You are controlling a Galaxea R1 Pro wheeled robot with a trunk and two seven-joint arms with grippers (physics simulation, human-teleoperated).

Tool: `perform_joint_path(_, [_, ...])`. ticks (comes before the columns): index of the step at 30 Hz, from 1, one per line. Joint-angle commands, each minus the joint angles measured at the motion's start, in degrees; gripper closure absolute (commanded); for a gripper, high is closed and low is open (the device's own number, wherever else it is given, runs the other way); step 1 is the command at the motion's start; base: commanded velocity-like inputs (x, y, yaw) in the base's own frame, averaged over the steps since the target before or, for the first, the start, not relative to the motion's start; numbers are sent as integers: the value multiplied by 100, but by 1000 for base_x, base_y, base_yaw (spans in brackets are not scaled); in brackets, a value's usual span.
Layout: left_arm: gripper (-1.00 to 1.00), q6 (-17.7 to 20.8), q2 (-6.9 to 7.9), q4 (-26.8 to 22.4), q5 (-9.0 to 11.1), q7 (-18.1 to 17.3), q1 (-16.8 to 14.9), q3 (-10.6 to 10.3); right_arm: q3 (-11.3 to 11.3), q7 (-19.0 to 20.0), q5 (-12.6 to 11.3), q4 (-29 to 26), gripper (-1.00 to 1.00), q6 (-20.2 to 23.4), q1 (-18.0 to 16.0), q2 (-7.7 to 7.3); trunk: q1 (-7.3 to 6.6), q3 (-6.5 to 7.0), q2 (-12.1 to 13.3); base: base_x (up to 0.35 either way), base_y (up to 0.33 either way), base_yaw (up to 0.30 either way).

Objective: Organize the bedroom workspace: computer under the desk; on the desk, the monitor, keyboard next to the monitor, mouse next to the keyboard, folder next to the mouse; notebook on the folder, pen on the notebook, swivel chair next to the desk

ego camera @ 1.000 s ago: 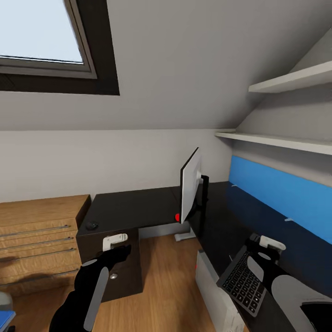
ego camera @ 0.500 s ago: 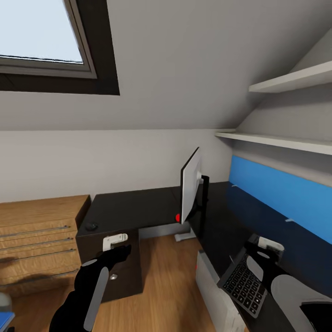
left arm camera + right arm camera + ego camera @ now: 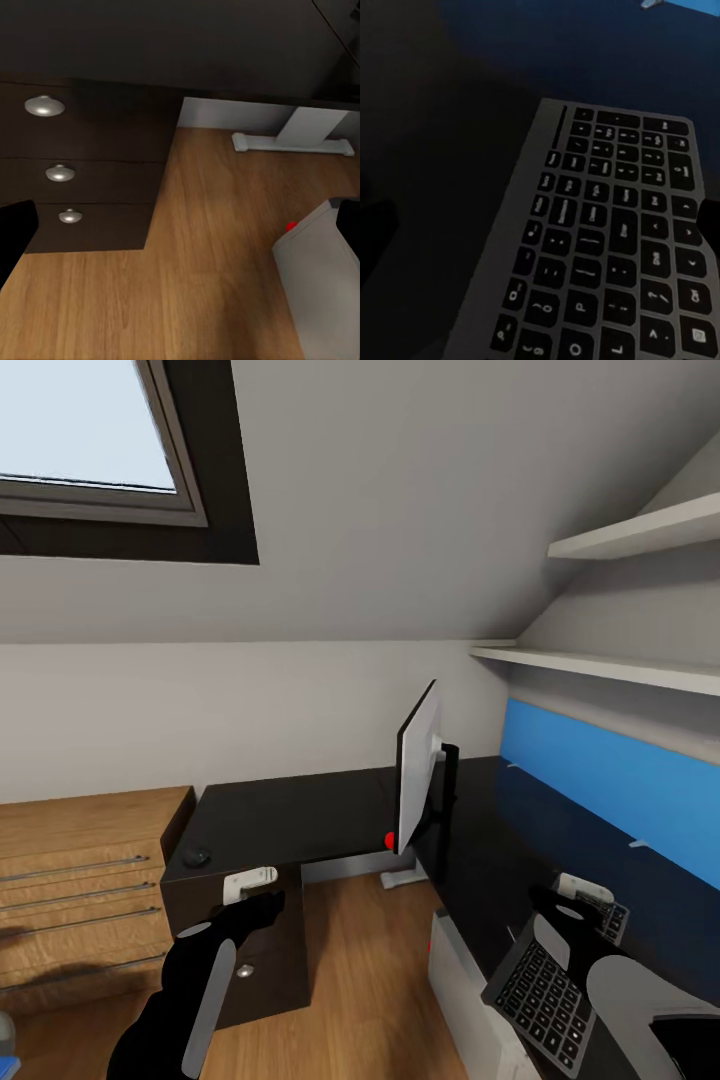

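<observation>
The right tool (image 3: 572, 892) is open over the far end of the keyboard (image 3: 552, 985), which lies on the black table (image 3: 300, 815), near the blue back panel (image 3: 620, 790). The monitor (image 3: 418, 765) stands edge-on at the table's corner. The mouse (image 3: 196, 855) rests on the table's left wing. The left tool (image 3: 250, 884) hovers before the drawers (image 3: 82, 180), fingers apart. The computer (image 3: 319, 292) sits on the wooden floor (image 3: 172, 300).

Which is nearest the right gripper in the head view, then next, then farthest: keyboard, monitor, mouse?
From the right gripper:
1. Keyboard: right at the gripper, on the desk's near right end.
2. Monitor: standing mid-desk, ahead and left of the gripper.
3. Mouse: far across, on the desk's left wing near its front edge.
</observation>
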Motion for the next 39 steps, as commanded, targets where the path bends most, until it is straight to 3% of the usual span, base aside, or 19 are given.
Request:
perform_joint_path(1, [-100,23,-4,-6,61,39,-4,4,50,-19,-61,2,-100,-25,-5,-3,0,-8,-5,7,2,0])
perform_joint_path(22, [-100,22,-4,0,62,36,-4,6,84,34,9,-15,-100,-19,-5,6,0,-8,-5,3,0,0])
perform_joint_path(39, [-100,31,-4,0,72,33,-4,9,84,42,19,5,-100,-4,-5,-4,0,-8,-5,132,0,0])
